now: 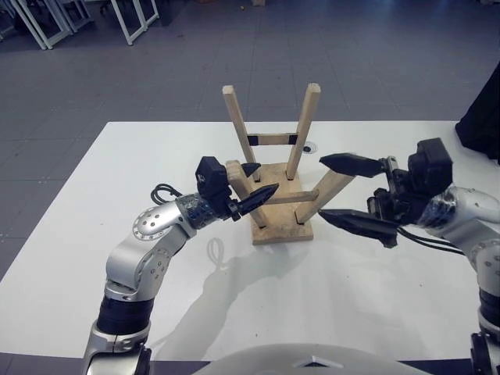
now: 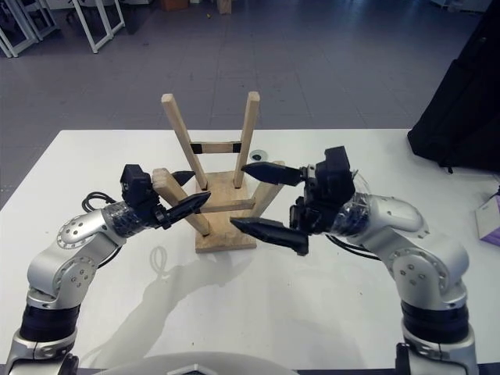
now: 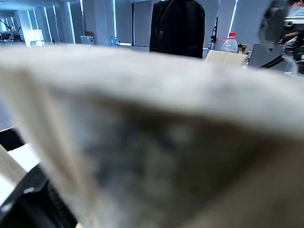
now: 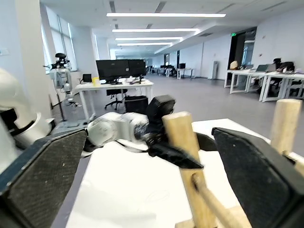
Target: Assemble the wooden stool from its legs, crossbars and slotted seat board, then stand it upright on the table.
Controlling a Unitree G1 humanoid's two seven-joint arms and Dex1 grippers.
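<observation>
Through the left eye I see the stool (image 1: 273,156) upside down on the white table (image 1: 94,203). Its seat board (image 1: 285,231) lies flat, with 4 legs rising from it. The left gripper (image 1: 268,176) sits just above the board's left edge, clamped on the near-left leg (image 1: 244,191).

In the right eye, the right gripper (image 2: 238,194) hangs over the board's right edge. Its 2 fingers (image 2: 269,231) are spread wide, 1 above and 1 below the near-right leg (image 2: 269,195), touching nothing. A crossbar (image 2: 215,147) joins the 2 far legs above the board.

The left wrist camera gives me pale wood (image 3: 152,142), too blurred to tell which part.

From the right wrist, the near-right leg stands between the parted fingers.
</observation>
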